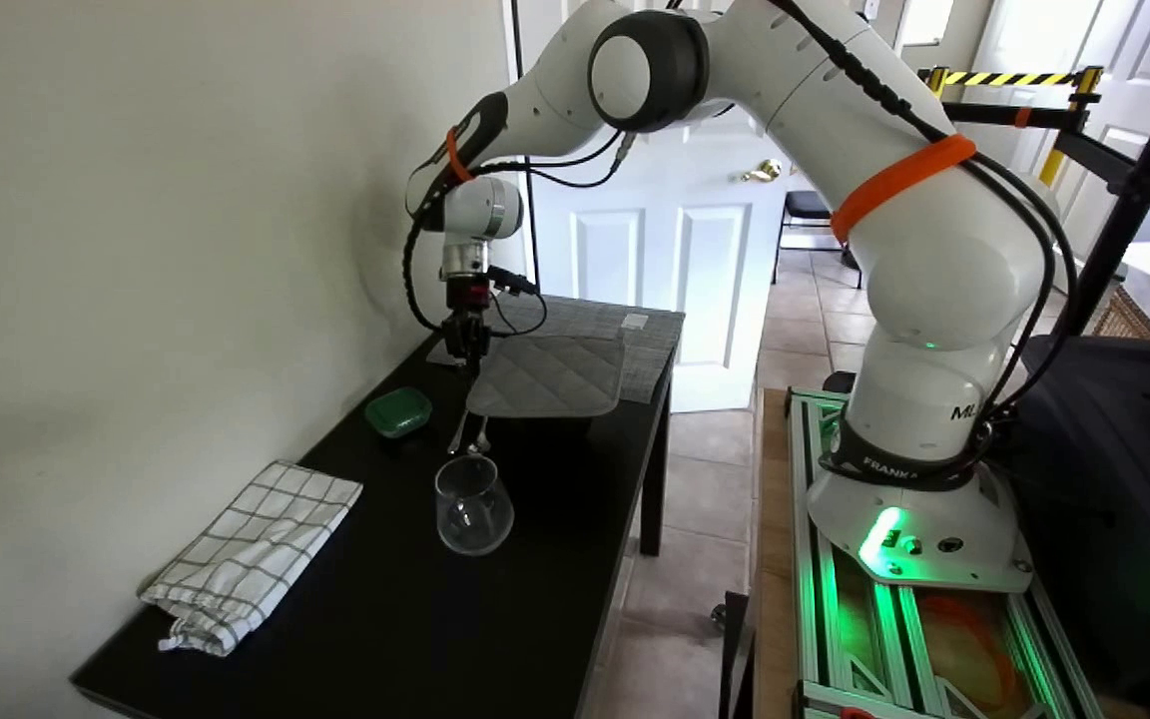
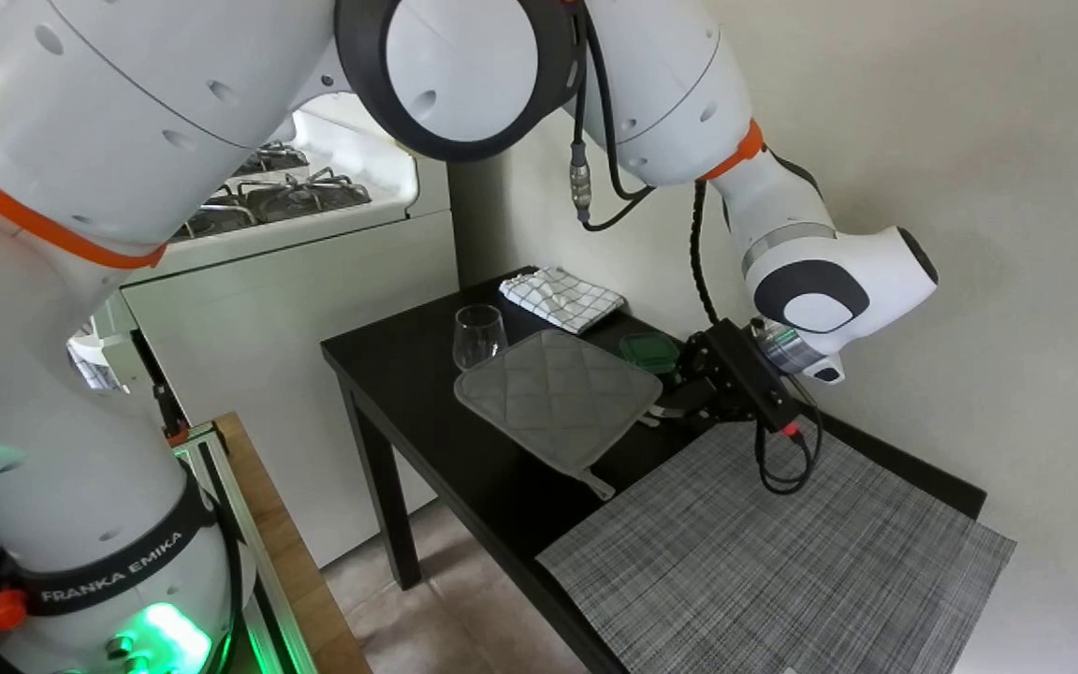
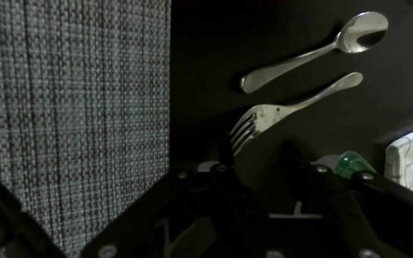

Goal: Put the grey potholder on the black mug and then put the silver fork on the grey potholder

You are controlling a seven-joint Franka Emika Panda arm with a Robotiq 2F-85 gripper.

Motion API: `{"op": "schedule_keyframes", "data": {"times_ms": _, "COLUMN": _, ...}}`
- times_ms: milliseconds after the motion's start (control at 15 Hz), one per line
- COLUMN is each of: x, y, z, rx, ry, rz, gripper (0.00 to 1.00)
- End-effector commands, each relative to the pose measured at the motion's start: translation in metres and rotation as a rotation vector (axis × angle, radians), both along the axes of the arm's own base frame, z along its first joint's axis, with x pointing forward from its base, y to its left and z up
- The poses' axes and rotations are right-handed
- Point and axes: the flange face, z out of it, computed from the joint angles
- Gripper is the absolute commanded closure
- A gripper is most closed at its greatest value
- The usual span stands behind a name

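Observation:
The grey potholder (image 1: pixel 547 377) lies roughly level, raised above the black table, in both exterior views (image 2: pixel 560 388). The black mug is hidden; only dark shadow shows under the potholder. The silver fork (image 3: pixel 280 111) lies on the table beside a spoon in the wrist view, tines toward my gripper. Its handle end (image 1: pixel 457 433) shows near the potholder's edge in an exterior view. My gripper (image 3: pixel 260 154) is open and empty, pointing down close above the table. Its left finger is by the fork's tines. In an exterior view the gripper (image 1: pixel 471 361) is just beside the potholder.
A silver spoon (image 3: pixel 299 63) lies next to the fork. A clear glass (image 1: pixel 475 509), a flat green object (image 1: pixel 398 411) and a checked towel (image 1: pixel 258 549) are on the table. A grey woven placemat (image 2: pixel 782 552) covers one end. A wall (image 1: pixel 186 250) runs along the table.

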Motion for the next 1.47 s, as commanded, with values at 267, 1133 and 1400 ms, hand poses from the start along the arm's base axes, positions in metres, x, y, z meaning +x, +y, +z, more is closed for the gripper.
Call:
{"op": "schedule_keyframes", "data": {"times_ms": 267, "x": -0.001, "y": -0.012, "z": -0.012, "rx": -0.046, "ry": 0.069, "rz": -0.058, "gripper": 1.0}}
{"op": "schedule_keyframes", "data": {"times_ms": 1133, "x": -0.019, "y": -0.059, "z": 0.037, "rx": -0.134, "ry": 0.066, "rz": -0.148, "gripper": 1.0}}
{"op": "schedule_keyframes", "data": {"times_ms": 1400, "x": -0.042, "y": -0.1, "z": 0.047, "rx": -0.189, "ry": 0.09, "rz": -0.204, "gripper": 1.0}}
